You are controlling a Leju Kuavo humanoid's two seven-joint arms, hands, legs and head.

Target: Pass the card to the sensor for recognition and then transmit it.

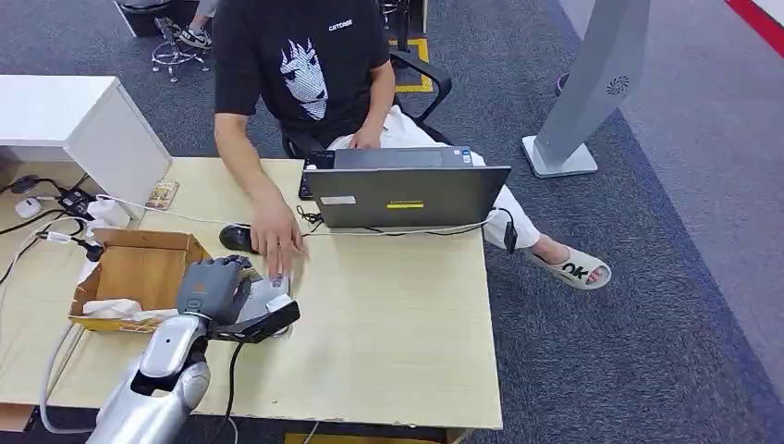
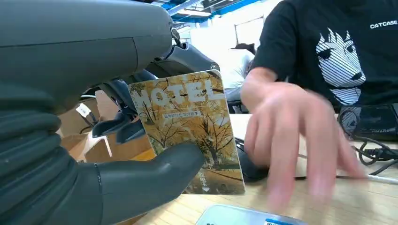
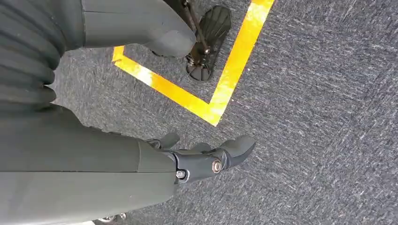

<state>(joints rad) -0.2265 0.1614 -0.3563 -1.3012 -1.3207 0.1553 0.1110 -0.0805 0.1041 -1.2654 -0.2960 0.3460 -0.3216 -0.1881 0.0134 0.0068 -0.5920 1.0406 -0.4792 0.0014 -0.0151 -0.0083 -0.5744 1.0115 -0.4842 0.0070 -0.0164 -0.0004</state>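
From the head view, the left hand (image 1: 214, 289) sits over the light wooden table (image 1: 388, 314) beside a cardboard box (image 1: 139, 273), and its own bulk hides most of what it carries; only a pale sliver shows past the fingers, next to a small flat sensor (image 1: 274, 298) that is itself half covered. A person's hand (image 1: 275, 236) reaches down to the same spot, just beside the robot's fingers, with a laptop (image 1: 407, 194) standing behind it. In the left wrist view the card (image 2: 187, 126) is plain: a yellow picture of autumn trees marked "MOTEL", held upright, pinched between the thick thumb (image 2: 155, 176) in front and darker fingers behind. The thumb covers its lower corner. The person's hand (image 2: 295, 126) is blurred, close beside the card, and the sensor's (image 2: 244, 216) pale edge is cut off by the frame. The right wrist view shows the right hand (image 3: 206, 157) over grey carpet (image 3: 319, 117) with yellow tape (image 3: 211, 101), fingers loosely extended, holding nothing.
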